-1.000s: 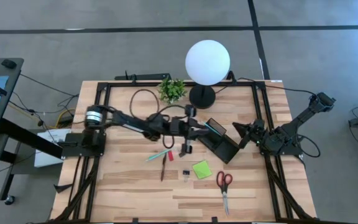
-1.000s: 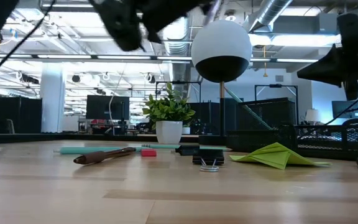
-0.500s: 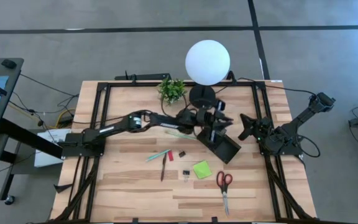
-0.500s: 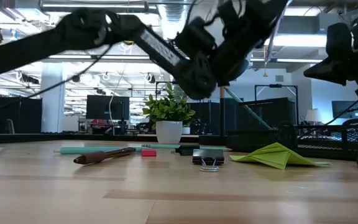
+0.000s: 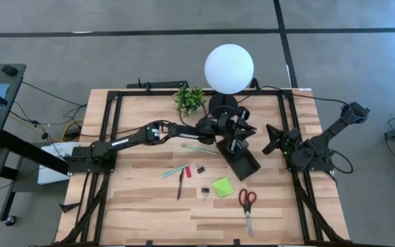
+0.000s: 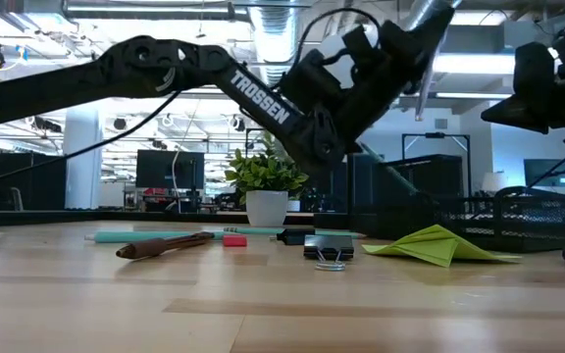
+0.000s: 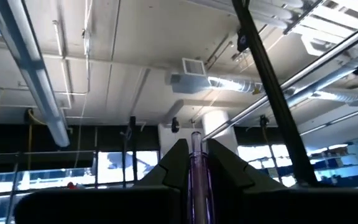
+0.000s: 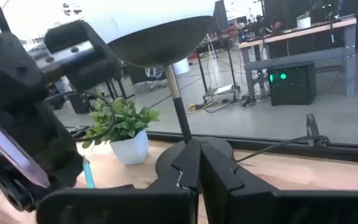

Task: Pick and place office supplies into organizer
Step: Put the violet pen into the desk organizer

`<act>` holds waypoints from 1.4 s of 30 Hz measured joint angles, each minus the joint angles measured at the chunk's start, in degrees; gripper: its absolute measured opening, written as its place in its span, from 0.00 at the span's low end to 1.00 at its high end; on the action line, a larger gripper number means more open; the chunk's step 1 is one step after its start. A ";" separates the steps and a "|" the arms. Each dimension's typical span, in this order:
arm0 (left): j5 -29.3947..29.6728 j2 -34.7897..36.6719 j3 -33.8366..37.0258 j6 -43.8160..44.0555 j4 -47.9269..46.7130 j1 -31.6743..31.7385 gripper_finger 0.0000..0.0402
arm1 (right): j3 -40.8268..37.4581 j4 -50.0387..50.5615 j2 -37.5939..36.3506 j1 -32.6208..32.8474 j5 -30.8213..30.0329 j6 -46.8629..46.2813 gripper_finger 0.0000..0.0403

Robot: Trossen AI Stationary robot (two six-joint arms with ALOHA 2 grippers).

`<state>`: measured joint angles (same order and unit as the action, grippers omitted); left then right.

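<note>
High view: left gripper point(image 5: 237, 139), clamped on pen point(image 7: 196, 163), crowds organizer point(image 5: 247, 163) rim.

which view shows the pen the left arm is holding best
The left wrist view: the pink pen stands clamped between the left end effector fingers. The low view shows it as a thin stick at the wrist; the right wrist view catches a blurred length; the high view barely resolves it.

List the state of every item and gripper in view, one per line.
left gripper: shut on a pink pen, over the organizer
right gripper: shut, empty, raised beside the organizer
teal pen: lying on the table
dark pen: lying on the table
scissors: closed, flat
sticky-note pad: on the table
</note>
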<state>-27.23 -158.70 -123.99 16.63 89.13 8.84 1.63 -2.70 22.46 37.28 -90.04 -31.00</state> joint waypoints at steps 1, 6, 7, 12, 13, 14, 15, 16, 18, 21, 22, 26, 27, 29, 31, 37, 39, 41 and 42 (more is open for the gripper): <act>-0.43 0.01 -0.54 0.79 -0.40 0.00 0.06 | 0.00 0.14 0.00 0.00 0.00 -0.12 0.00; -1.93 0.07 -1.35 2.37 -2.67 -0.24 0.06 | 0.00 0.13 0.00 0.00 0.00 -0.91 0.00; -2.03 0.07 -1.35 1.83 -3.51 -0.30 0.06 | 0.00 0.13 0.00 0.00 0.00 -0.93 0.00; -2.54 0.07 -1.27 0.22 -6.95 -0.55 0.06 | 0.00 0.14 0.00 1.02 0.02 -1.10 0.00; -2.46 0.07 -0.92 0.22 -7.26 -0.40 0.06 | 0.00 0.14 0.00 1.60 0.01 -1.10 0.00; -2.31 0.14 -0.29 0.22 -7.28 -0.25 0.06 | 0.00 0.14 0.00 2.29 0.01 -1.10 0.00; -2.27 0.14 0.28 0.32 -6.92 -0.07 0.06 | 0.00 0.14 0.00 3.05 0.02 -1.10 0.00; -2.29 0.10 0.63 1.10 -6.37 0.13 0.06 | 0.00 0.13 0.00 3.88 0.02 -1.10 0.00; -2.26 0.05 1.44 2.20 -4.81 0.29 0.06 | 0.00 0.14 0.00 5.50 0.02 -1.08 0.00; -1.91 0.14 2.33 1.09 -2.07 0.22 0.06 | 0.00 0.14 -0.02 7.35 0.07 -1.08 0.00; -1.93 0.14 2.34 1.18 -1.34 0.08 0.06 | 0.00 0.14 -0.02 7.79 0.07 -1.08 0.00; -2.55 1.08 2.28 2.93 -1.00 -0.20 0.06 | 0.00 0.11 -0.02 8.77 0.07 -1.08 0.00; -2.67 1.18 2.28 2.93 -1.06 -0.26 0.06 | 0.00 0.14 -0.02 8.87 0.08 -1.08 0.00; -3.45 1.19 2.28 2.05 -0.96 -0.28 0.06 | 0.00 0.12 -0.02 8.97 0.07 -1.40 0.00; -3.45 1.19 2.28 2.02 -0.76 -0.28 0.06 | 0.00 0.14 -0.02 9.32 0.07 -1.94 0.00; -4.06 1.50 3.85 2.84 -0.05 0.33 0.06 | 0.00 0.14 -0.02 11.99 0.07 -1.98 0.00; -4.60 2.13 5.39 3.32 0.02 0.72 0.06 | 0.00 0.14 -0.02 13.14 0.07 -2.00 0.00; -4.79 3.17 7.24 3.36 0.18 1.03 0.06 | 0.00 0.14 -0.02 14.18 0.07 -1.99 0.00; -4.71 3.86 8.44 3.22 0.19 1.22 0.06 | 0.00 0.14 -0.02 14.53 0.07 -1.98 0.00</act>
<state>-31.94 -154.84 -115.55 19.84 89.32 10.06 1.63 -2.57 22.44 51.81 -89.97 -32.97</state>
